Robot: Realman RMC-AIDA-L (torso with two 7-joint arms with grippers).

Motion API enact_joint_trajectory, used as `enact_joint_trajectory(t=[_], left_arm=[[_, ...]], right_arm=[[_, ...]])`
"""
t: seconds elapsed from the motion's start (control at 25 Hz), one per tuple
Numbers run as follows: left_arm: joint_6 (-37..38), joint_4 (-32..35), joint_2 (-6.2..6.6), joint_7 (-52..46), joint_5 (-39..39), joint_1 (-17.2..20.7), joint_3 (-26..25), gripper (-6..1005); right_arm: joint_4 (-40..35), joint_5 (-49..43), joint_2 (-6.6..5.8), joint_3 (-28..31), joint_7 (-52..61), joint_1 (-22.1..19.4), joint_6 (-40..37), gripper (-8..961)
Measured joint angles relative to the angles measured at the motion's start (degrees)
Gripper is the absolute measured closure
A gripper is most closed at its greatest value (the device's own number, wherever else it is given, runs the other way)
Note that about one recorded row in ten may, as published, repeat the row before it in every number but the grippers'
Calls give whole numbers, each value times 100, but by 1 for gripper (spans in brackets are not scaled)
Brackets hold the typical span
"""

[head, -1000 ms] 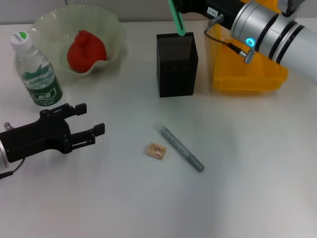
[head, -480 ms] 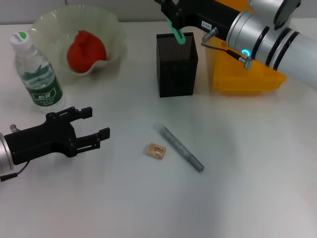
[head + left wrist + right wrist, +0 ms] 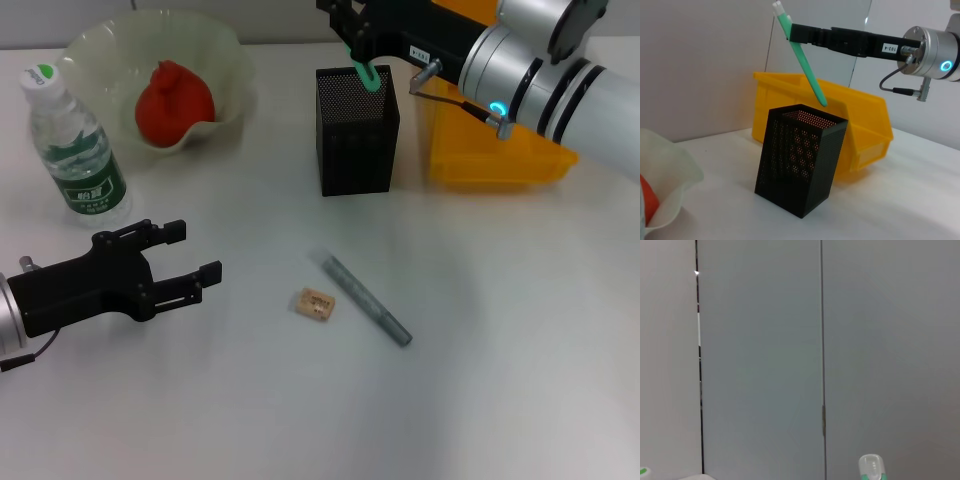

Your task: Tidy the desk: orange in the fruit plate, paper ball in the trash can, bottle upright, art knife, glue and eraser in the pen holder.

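Holding the green art knife [image 3: 805,60] slanted, tip just above the black mesh pen holder [image 3: 357,129], the right gripper [image 3: 352,28] has its jaws clamped on the handle; release is pending. Judged complete: orange [image 3: 174,100] in the fruit plate [image 3: 225,60], bottle [image 3: 76,150] upright. No paper ball is visible. Outstanding: eraser [image 3: 316,303] and grey glue stick [image 3: 366,299], both lying on the surface beyond the left gripper [image 3: 180,258], whose jaws stand wide and empty, well apart from either item.
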Motion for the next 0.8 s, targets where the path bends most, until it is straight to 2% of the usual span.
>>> enact_joint_trajectory(t=[0.52, 0.68, 0.8], left_arm=[[13, 0, 9, -8, 0, -15, -3, 198], [26, 0, 10, -58, 1, -16, -3, 198], [133, 0, 14, -195, 29, -6, -8, 198]], right_arm=[[-10, 65, 0, 61, 29, 1, 31, 664], [-8, 118, 0, 67, 84, -23, -4, 489], [-119, 352, 0, 140, 267, -288, -329, 371]])
